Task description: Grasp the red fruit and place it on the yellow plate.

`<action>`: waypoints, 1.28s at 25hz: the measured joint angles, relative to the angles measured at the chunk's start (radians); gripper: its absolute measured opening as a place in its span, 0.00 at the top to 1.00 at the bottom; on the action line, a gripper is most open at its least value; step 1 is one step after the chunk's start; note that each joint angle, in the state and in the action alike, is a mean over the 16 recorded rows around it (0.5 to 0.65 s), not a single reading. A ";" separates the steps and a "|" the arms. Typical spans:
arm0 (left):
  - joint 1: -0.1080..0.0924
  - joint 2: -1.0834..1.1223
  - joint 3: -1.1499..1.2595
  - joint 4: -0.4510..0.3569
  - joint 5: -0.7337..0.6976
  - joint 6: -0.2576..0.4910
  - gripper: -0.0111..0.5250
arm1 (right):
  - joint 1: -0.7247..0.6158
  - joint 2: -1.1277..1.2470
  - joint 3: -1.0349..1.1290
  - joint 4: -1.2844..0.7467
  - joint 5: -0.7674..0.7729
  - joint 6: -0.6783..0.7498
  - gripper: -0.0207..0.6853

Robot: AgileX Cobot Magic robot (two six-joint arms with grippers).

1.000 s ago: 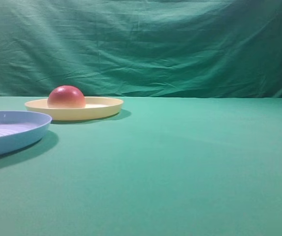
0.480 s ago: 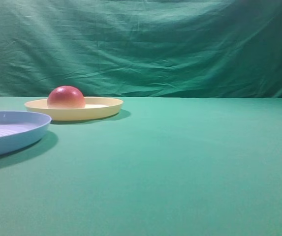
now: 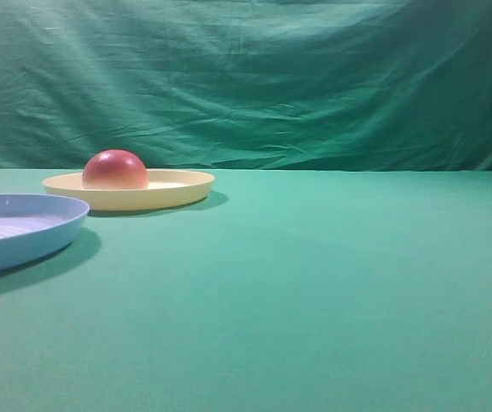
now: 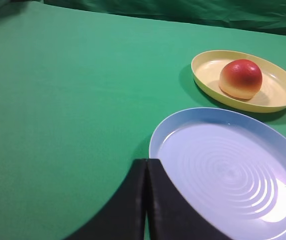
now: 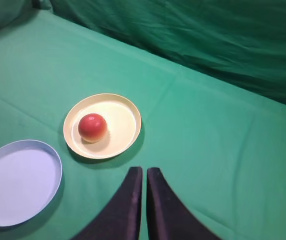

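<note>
The dome-shaped glossy red fruit [image 5: 92,127], paling to yellow-green near its flat base, sits flat side down inside the shallow round pale-yellow plastic plate [image 5: 125,107], toward one side of it rather than dead centre. Both lie well ahead of the right gripper [image 5: 143,174], whose black jaws are pressed together on nothing. The left gripper [image 4: 147,165] likewise has its jaws closed and empty; just beside them is the light blue ridged plastic plate [image 4: 192,117], with the fruit beyond it. The plates seem to stand slightly apart on the green cloth-covered table [image 3: 331,283].
</note>
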 joint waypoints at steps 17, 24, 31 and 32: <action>0.000 0.000 0.000 0.000 0.000 0.000 0.98 | -0.279 -0.648 0.664 -0.035 -0.342 0.006 0.97; 0.000 0.000 0.000 0.000 0.000 0.000 0.98 | -0.370 -0.809 0.937 -0.043 -0.466 -0.002 0.97; 0.000 0.000 0.000 0.000 0.000 0.000 0.98 | -0.418 -0.863 1.148 -0.053 -0.540 -0.011 0.97; 0.000 0.000 0.000 0.000 0.000 0.000 0.98 | -0.421 -0.863 1.168 -0.055 -0.545 -0.013 0.97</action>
